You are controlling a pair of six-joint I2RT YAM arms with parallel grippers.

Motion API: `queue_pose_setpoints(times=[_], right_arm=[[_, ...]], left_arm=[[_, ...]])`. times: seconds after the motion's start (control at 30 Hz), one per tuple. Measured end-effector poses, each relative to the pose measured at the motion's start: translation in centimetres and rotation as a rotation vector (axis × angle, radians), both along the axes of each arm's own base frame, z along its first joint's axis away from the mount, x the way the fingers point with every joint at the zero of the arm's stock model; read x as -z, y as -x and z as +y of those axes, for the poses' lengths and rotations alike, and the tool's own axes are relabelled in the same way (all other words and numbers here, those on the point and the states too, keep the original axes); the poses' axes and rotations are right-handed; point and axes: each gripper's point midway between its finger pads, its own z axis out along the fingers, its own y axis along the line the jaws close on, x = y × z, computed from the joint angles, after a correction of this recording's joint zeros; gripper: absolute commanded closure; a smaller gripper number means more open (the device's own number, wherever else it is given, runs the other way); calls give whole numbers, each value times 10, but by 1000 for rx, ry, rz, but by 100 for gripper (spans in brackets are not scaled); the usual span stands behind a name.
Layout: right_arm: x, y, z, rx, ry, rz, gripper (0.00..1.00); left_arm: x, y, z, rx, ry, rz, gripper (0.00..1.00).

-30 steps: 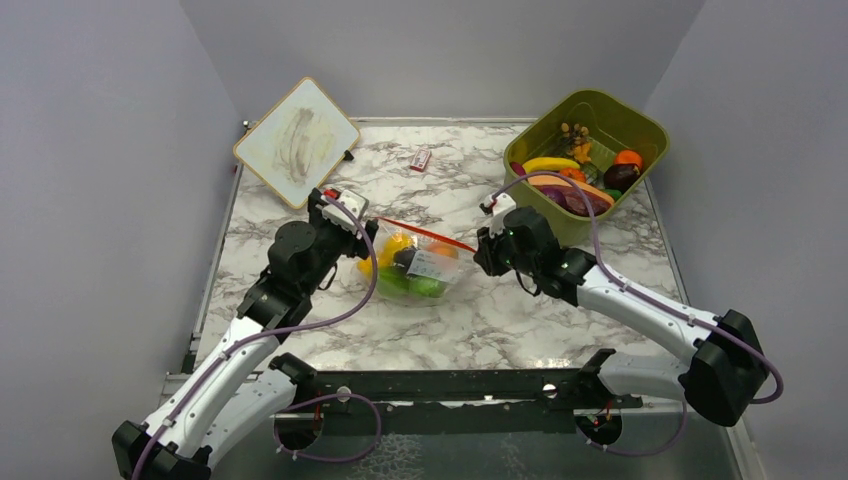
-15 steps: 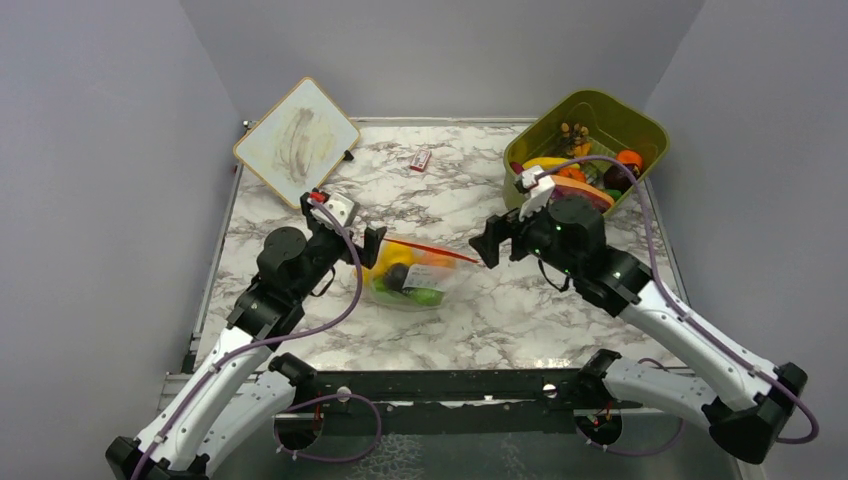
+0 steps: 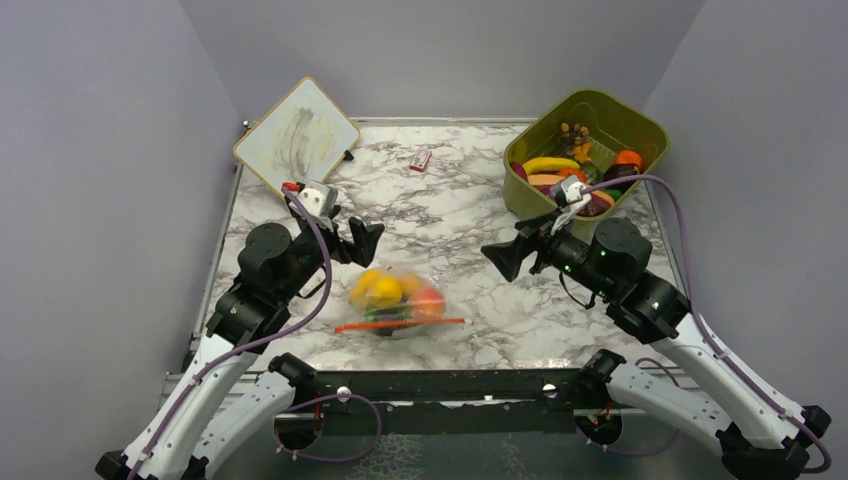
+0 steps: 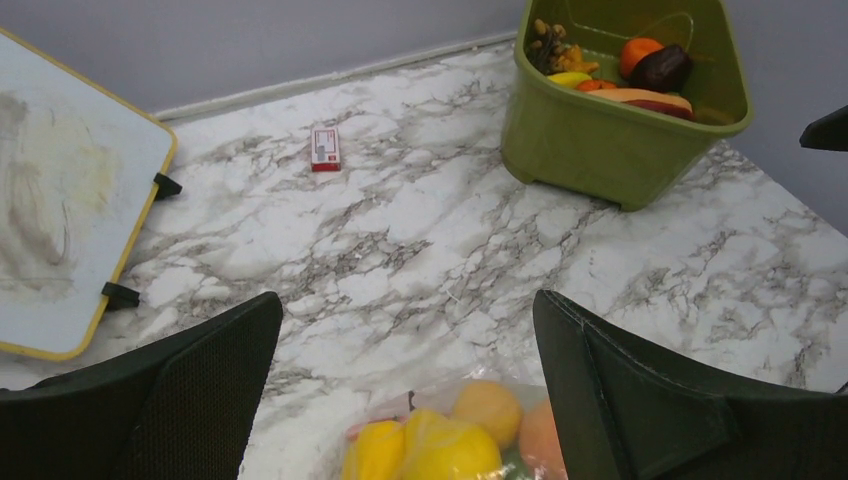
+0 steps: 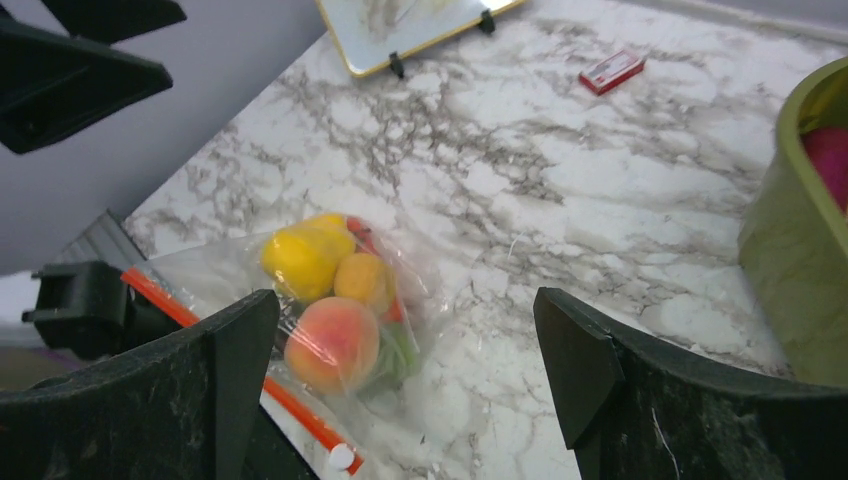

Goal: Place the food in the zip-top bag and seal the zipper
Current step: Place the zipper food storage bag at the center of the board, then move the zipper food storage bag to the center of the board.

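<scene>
A white marble-patterned table (image 3: 480, 310) fills the scene, boxed in by plain grey walls. The zip-top bag (image 3: 405, 303) is dropping onto it near the front edge, between your two arms and touched by neither. Inside it the food (image 3: 383, 290) is bunched together: a yellow piece, an orange one, a peach-red one and some green beneath. The zipper (image 3: 400, 325) runs along the bag's near edge as a straight orange-red line. It looks pressed flat, which suggests it is closed, though you cannot confirm a full seal from here. Your left gripper (image 3: 366, 232) hangs above the table behind and left of the bag, fingers spread wide and holding nothing. Your right gripper (image 3: 497, 262) hangs to the bag's right, also spread wide and empty. Both sit high enough for their wrist cameras to look down on the bag, a good stance for checking the seal. At the back right, the olive-green tub (image 3: 600, 95) holds more toy food. A small whiteboard (image 3: 297, 140) leans at the back left, and a red-white packet (image 3: 420, 159) lies near the back wall.
</scene>
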Motion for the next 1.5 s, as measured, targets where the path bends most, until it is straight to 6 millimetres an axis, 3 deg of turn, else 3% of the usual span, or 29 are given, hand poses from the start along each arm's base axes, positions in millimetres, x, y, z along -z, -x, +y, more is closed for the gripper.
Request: queue_pose_setpoints(times=[0.13, 0.4, 0.57, 0.67, 0.87, 0.97, 1.03, 1.13, 1.17, 1.37, 1.5], right_arm=[[38, 10, 17, -110, 38, 77, 1], [113, 23, 55, -265, 58, 356, 27], [146, 38, 73, -295, 3, 519, 30], [168, 43, 86, -298, -13, 595, 30], [210, 22, 107, -275, 48, 632, 18], [219, 3, 120, -288, 108, 595, 19], [221, -7, 129, -316, 138, 551, 33], [226, -10, 138, -395, 173, 496, 92], [228, -9, 139, -411, 179, 488, 98], [222, -17, 143, -453, 212, 390, 99], [201, -54, 142, -399, 228, 240, 99]], left_arm=[[26, 0, 1, -19, -11, 81, 1], [94, -2, 7, -154, 58, 354, 3], [136, 10, 8, -217, 109, 535, 4], [151, 17, 11, -239, 118, 585, 4], [140, 21, 16, -243, 145, 535, 4], [136, 19, 18, -241, 135, 509, 4], [133, 18, 18, -233, 122, 488, 5], [130, 15, 19, -219, 95, 458, 7], [129, 15, 19, -215, 87, 450, 7], [122, 11, 19, -195, 64, 395, 8], [117, 7, 17, -176, 39, 360, 7]])
